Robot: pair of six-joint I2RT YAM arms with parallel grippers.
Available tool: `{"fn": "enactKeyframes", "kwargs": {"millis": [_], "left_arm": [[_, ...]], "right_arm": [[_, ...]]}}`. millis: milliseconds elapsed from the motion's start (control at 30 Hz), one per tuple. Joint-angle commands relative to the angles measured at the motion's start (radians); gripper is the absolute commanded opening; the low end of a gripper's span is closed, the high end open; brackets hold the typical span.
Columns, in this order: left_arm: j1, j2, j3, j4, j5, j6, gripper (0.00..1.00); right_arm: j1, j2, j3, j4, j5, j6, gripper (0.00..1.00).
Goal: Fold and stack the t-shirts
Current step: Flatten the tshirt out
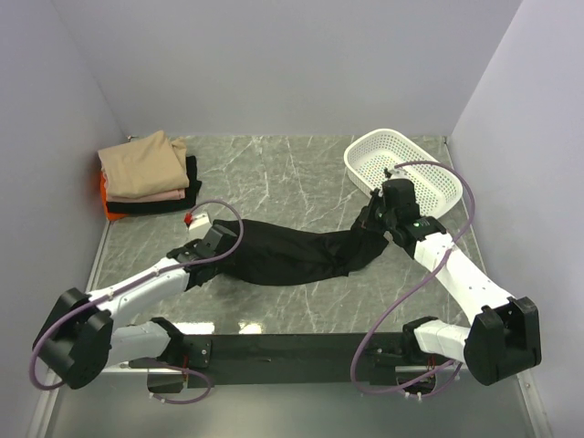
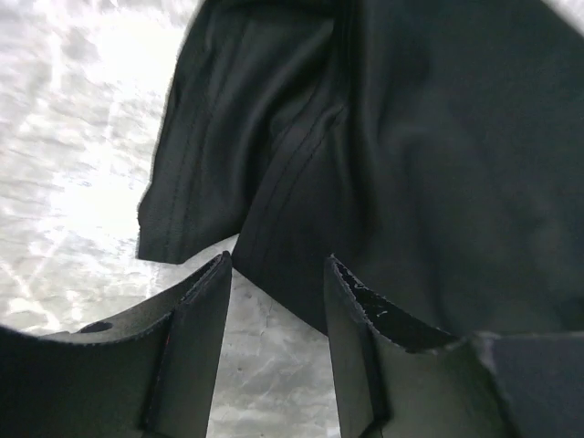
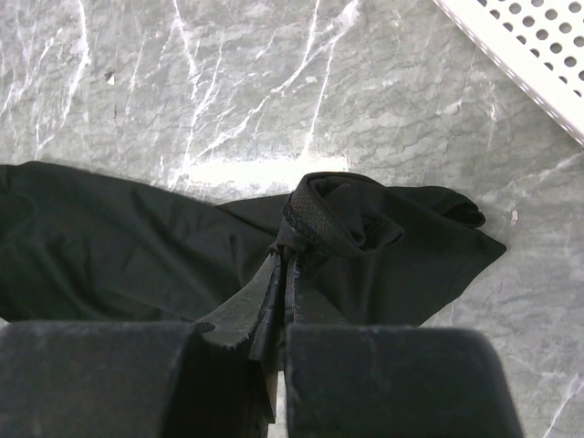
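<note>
A black t-shirt point(image 1: 292, 251) lies stretched in a crumpled band across the middle of the marble table point(image 1: 274, 173). My right gripper point(image 1: 377, 219) is at its right end. In the right wrist view the right gripper point(image 3: 285, 257) is shut on a bunched fold of the black t-shirt point(image 3: 137, 246). My left gripper point(image 1: 216, 243) is at the shirt's left end. In the left wrist view the left gripper point(image 2: 278, 260) stands open, bare table between its fingers point(image 2: 205, 319), and the hem of the black t-shirt point(image 2: 383, 164) lies just past the tips. Folded t-shirts point(image 1: 146, 169), tan on top of pink, black and orange, are stacked at the back left.
A white perforated basket point(image 1: 401, 166) stands at the back right, close behind my right gripper; its rim point(image 3: 529, 46) shows in the right wrist view. Grey walls close the table on the left, back and right. A black rail point(image 1: 283, 347) runs along the near edge.
</note>
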Motion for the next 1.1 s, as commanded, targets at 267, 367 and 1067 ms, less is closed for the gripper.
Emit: {"fn": "enactKeyframes", "kwargs": {"millis": [267, 367, 1067], "left_arm": [[0.046, 0.055, -0.037, 0.111, 0.076, 0.005, 0.51], [0.046, 0.067, -0.047, 0.119, 0.092, 0.004, 0.50], [0.071, -0.151, 0.235, -0.100, 0.078, 0.148, 0.01]], "right_arm": [[0.001, -0.028, -0.009, 0.041, 0.006, -0.005, 0.00], [0.001, -0.029, -0.009, 0.037, 0.010, -0.006, 0.00], [-0.001, -0.157, 0.049, -0.077, 0.108, -0.031, 0.00]]}}
